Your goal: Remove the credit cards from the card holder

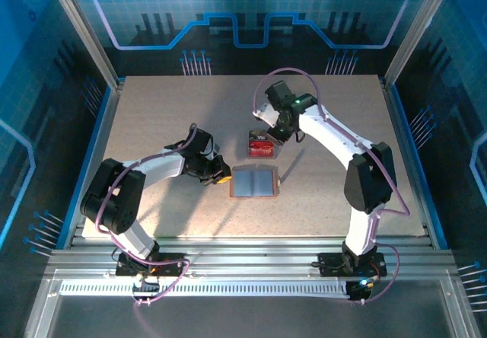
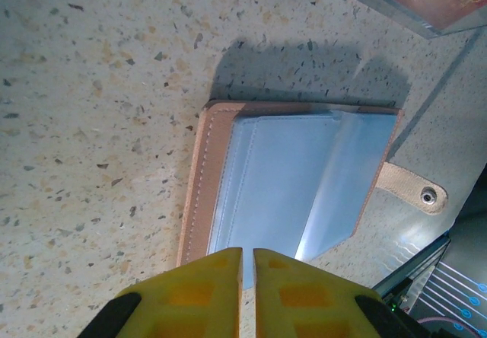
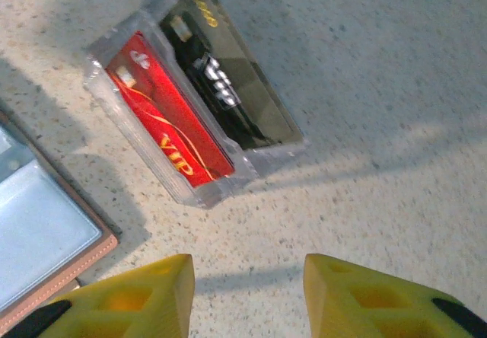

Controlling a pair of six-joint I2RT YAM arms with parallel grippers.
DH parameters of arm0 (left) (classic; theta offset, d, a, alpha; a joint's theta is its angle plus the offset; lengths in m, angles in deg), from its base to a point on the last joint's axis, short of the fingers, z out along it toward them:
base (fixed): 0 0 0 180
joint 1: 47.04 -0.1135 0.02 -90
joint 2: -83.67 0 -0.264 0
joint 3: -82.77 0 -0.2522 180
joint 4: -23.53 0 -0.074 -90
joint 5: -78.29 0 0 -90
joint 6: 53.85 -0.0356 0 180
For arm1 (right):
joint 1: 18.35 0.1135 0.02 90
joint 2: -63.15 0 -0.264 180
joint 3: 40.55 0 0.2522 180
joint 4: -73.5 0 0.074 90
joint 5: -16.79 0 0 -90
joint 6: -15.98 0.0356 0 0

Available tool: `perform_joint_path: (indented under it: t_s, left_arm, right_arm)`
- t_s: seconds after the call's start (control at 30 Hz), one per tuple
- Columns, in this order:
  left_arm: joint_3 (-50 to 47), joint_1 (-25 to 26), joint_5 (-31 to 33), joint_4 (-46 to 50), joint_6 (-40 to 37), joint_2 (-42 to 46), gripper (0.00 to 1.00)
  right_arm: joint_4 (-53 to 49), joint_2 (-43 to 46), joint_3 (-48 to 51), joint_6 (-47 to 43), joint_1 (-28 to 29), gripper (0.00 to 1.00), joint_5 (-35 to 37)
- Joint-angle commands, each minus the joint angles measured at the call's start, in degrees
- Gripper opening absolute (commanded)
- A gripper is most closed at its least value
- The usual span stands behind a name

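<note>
The card holder lies spread open on the table, tan rim up, grey-blue pockets showing and its closing tab sticking out to one side. No card shows in its pockets. My left gripper is shut, its yellow fingertips at the holder's left edge with nothing seen between them. A red credit card marked VIP and a dark card lie in a clear plastic tray just behind the holder. My right gripper hangs open above bare table beside the tray, holding nothing.
The speckled tabletop has free room to the left and at the back. Metal frame posts and blue walls close in the sides. The rail with the arm bases runs along the near edge.
</note>
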Motion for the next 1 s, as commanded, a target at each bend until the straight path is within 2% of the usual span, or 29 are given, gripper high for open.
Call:
perform_joint_path:
  t_s: [0.0, 0.07, 0.13, 0.23, 0.3, 0.37, 0.5, 0.63, 0.7, 0.87, 0.97]
  left_arm:
    - [-0.45, -0.38, -1.02, 0.11, -0.82, 1.36, 0.12]
    - [-0.26, -0.40, -1.09, 0.06, -0.89, 1.23, 0.12]
    - [-0.11, -0.38, -1.00, 0.11, -0.90, 1.29, 0.12]
    - [-0.15, -0.37, -0.93, 0.02, -0.89, 1.47, 0.12]
    - [-0.15, -0.38, -0.89, 0.02, -0.89, 1.42, 0.12]
    - [-0.13, -0.38, -0.96, 0.02, -0.89, 1.42, 0.12]
    - [-0.10, -0.38, -0.91, -0.02, -0.94, 1.34, 0.12]
    - [-0.02, -0.39, -1.05, -0.33, -0.94, 0.99, 0.12]
    - [-0.09, -0.38, -1.11, -0.42, -0.90, 0.64, 0.12]
    - [-0.48, -0.38, -3.34, -2.12, -0.55, -1.03, 0.12]
    - [-0.31, -0.28, -5.11, -2.48, -0.71, -2.67, 0.11]
  right_arm:
    - [2.75, 2.71, 0.99, 6.24, 1.01, 0.44, 7.14]
    - [3.17, 3.30, 2.38, 7.09, 1.86, 0.45, 10.06]
    - [4.81, 4.54, 4.93, 7.47, 2.98, 0.52, 11.54]
    - [7.81, 6.94, 8.83, 8.93, 4.63, 0.68, 12.55]
    - [7.69, 8.10, 9.78, 11.36, 5.24, 0.79, 10.49]
    - [6.97, 9.02, 10.45, 14.44, 5.48, 1.00, 7.18]
    - [6.01, 10.59, 12.48, 20.31, 5.84, 1.00, 1.03]
    - [9.48, 14.07, 18.44, 24.98, 5.77, 1.00, -7.88]
    - [11.33, 15.44, 20.86, 27.98, 5.77, 1.00, -10.16]
    - [16.93, 18.17, 26.57, 36.41, 6.30, 0.94, -17.60]
    - [21.31, 18.36, 29.65, 44.92, 6.38, 0.89, -22.41]
